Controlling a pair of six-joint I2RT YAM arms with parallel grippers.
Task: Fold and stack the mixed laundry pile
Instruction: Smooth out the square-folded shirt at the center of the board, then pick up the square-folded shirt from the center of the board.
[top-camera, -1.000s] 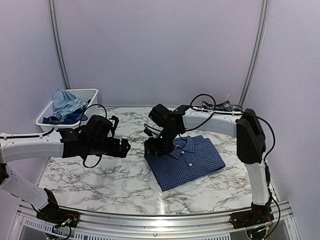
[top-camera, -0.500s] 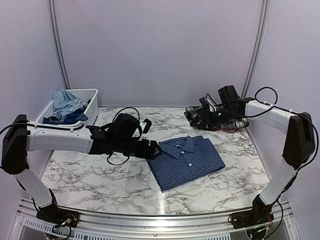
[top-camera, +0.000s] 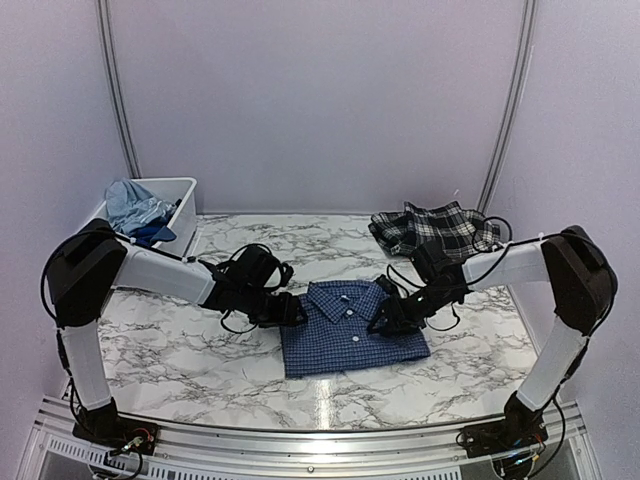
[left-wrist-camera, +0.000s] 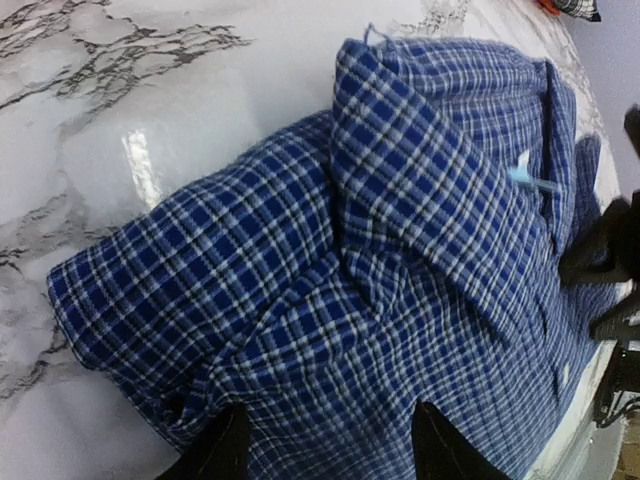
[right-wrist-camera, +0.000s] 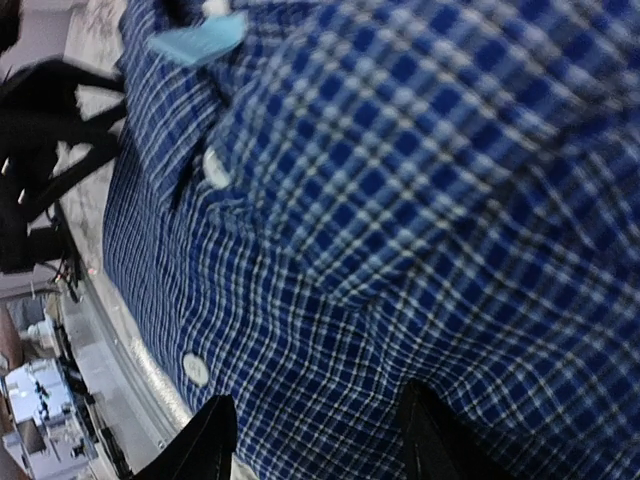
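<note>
Navy shirt (top-camera: 350, 338) lies folded; plaid piece (top-camera: 435, 228) and binned garments (top-camera: 135, 208) remain to fold. My left hand (top-camera: 293, 312) and right hand (top-camera: 386, 322) straddle the shirt's edges; I cannot tell whether they pinch.

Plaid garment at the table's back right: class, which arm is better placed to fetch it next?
Probably right. The right pincer sits at the navy check shirt's right edge, on the plaid garment's side; the left pincer is across the shirt.
</note>
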